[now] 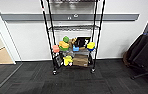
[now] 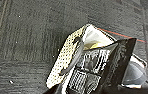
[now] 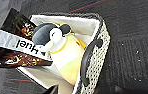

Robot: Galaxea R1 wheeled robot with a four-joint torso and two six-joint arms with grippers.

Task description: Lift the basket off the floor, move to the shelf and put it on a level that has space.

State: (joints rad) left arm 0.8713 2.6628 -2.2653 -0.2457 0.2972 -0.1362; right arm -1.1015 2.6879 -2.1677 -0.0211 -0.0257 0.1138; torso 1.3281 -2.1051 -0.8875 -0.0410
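Facing the shelf (image 1: pixel 73 37) head-on in the head view, w/ dark carpet floor (image 1: pixel 72 82) between robot & rack. Basket (image 3: pixel 96 55) is seen close up from both wrists: woven beige sides, dark handle, white lining; a yellow plush penguin (image 3: pixel 62 52) and a dark printed packet (image 3: pixel 15 47) are lying inside. Carpet is seen around and beneath it; the left wrist view shows basket tilted against the carpet. Whether it's already lifted or resting on the floor can't be told for sure; no basket is seen on the carpet in front of the rack.

Pincer state: open for both arms.

Progress, as judged: pickup can't be told for sure, approach to shelf not yet begun, rack not yet within reach. Placement not yet done. Second level from top (image 1: pixel 73 28) is seen as bare wire grid, so room is available there; the tier below is crowded w/ colourful toys (image 1: pixel 65 45), and a cardboard box (image 1: pixel 80 60) is sitting lower down. An office chair w/ dark cloth (image 1: pixel 142 53) stands off to the right, well apart from the rack.
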